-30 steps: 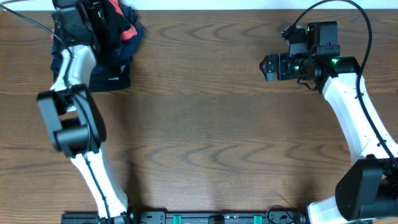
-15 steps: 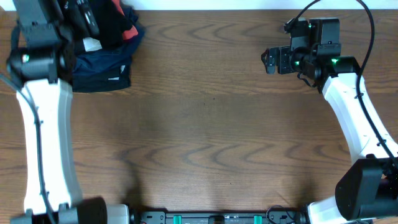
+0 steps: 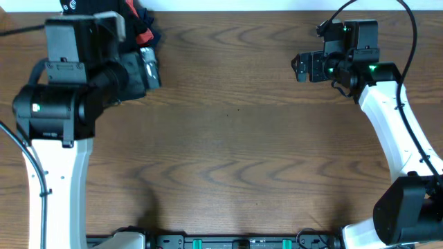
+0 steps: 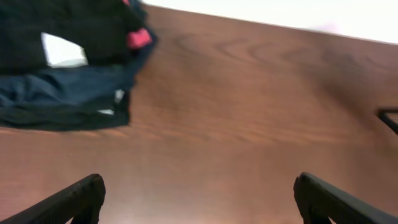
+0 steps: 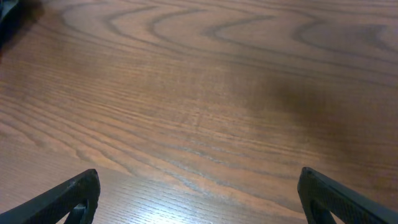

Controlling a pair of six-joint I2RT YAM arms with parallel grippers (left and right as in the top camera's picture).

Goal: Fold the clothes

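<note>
Our left gripper swung away from the black clothes (white tag showing), which lie in the far corner, tangled with a red shirt. It and our right gripper are spread wide, empty. We might grab both shirts together.

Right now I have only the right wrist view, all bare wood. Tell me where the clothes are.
Observer: The black garment lies at the far left corner of the table.
Operator: Report the left gripper.
Observer: The left gripper is open and holds nothing.
Operator: Name what lies with the garment.
Observer: A navy garment lies right beside it, and red-orange fabric too.
</note>
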